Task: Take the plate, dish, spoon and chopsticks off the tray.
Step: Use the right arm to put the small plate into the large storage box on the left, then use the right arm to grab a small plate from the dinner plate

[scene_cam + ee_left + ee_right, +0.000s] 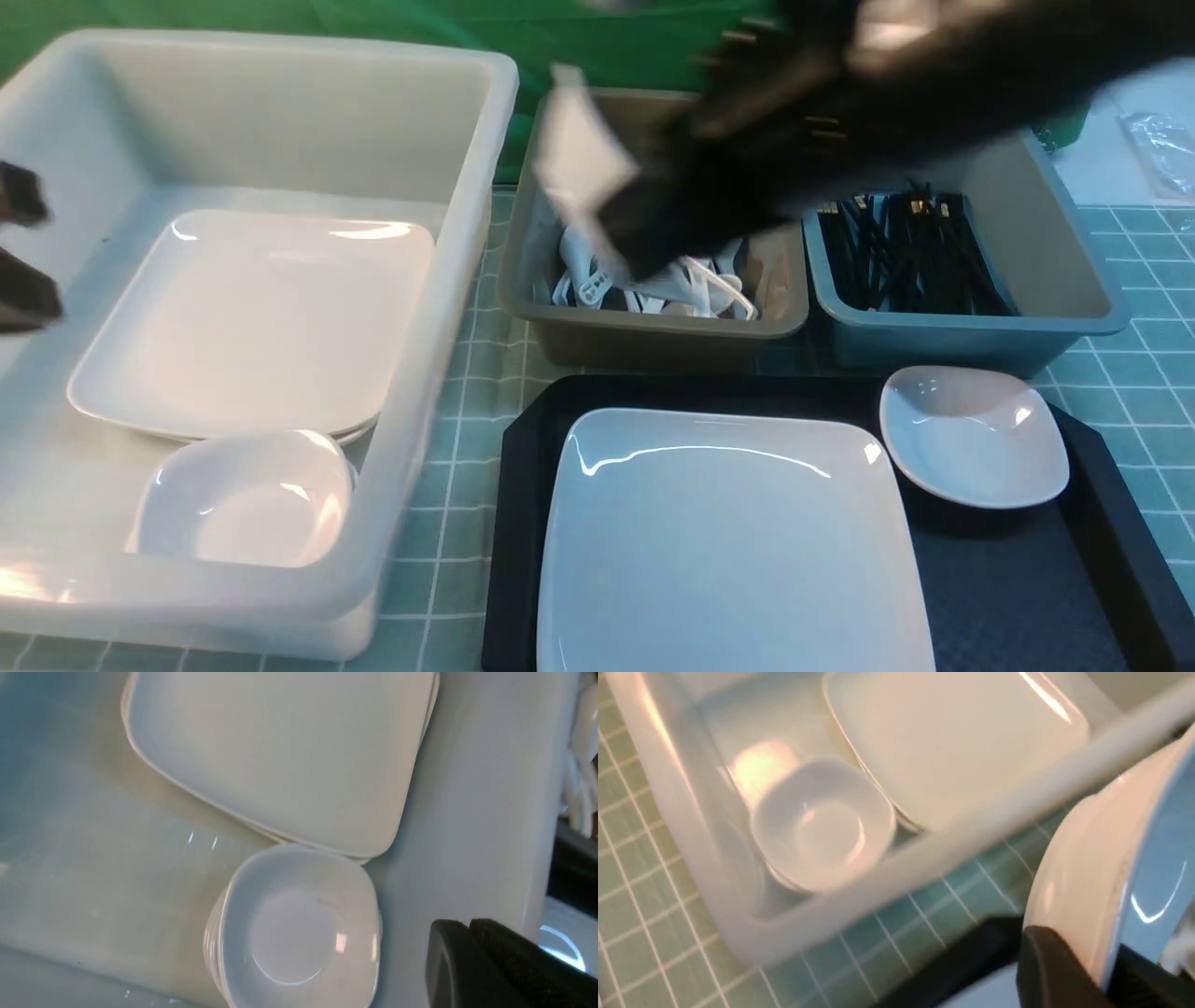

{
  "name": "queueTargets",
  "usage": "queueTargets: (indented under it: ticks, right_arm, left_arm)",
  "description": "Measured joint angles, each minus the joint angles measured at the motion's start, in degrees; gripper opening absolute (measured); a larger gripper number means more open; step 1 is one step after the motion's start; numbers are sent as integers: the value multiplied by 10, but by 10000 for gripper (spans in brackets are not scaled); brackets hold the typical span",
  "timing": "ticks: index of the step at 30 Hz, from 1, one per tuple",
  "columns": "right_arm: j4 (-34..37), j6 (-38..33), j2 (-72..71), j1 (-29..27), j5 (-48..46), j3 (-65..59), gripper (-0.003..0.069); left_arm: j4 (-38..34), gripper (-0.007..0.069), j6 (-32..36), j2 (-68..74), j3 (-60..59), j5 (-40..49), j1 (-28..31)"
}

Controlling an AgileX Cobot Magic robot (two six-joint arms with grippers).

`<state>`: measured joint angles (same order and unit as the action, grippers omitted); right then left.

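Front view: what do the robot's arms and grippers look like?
The right arm is black, blurred, with small brass-coloured fittings. The left gripper and right gripper both have matt black fingers with rounded tips. No cables or markings can be made out.

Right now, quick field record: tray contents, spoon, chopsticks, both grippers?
tray: large black rectangular tray with raised rim
on tray: large glossy white square plate; small white rounded-square dish
spoon: none on tray; glossy white bowl clamped in right gripper, above grey tub of spoons
chopsticks: none on tray; thin black chopsticks lie in blue-grey tub
left gripper: shut, empty, over big white tub
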<state>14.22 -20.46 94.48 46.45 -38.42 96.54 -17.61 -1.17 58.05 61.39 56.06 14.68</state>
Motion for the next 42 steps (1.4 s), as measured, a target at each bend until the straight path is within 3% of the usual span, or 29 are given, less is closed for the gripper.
queueTargets:
  ticks: [11,22,24,27,30,33,38,42]
  right_arm:
    - [3,-1,281,125,43,227,66]
    - [-27,-2,337,142,9,232,108]
    - [-27,-1,338,142,2,232,148]
    - [-28,3,339,142,-16,232,365]
    - [-29,26,336,143,-29,234,536]
    - [-32,43,315,142,-60,234,612]
    - [-50,47,272,142,-100,237,603]
    - [-138,68,226,142,-166,238,494]
  left_arm:
    - [21,13,-5,-78,0,9,4]
    - [27,13,-6,-78,0,11,4]
    - [27,13,-6,-78,0,11,4]
    - [27,13,-6,-78,0,11,4]
    - [26,13,-6,-78,0,12,4]
    - [25,13,-6,-78,0,13,4]
    - [24,13,-6,-78,0,15,4]
    - [21,13,-6,-78,0,17,4]
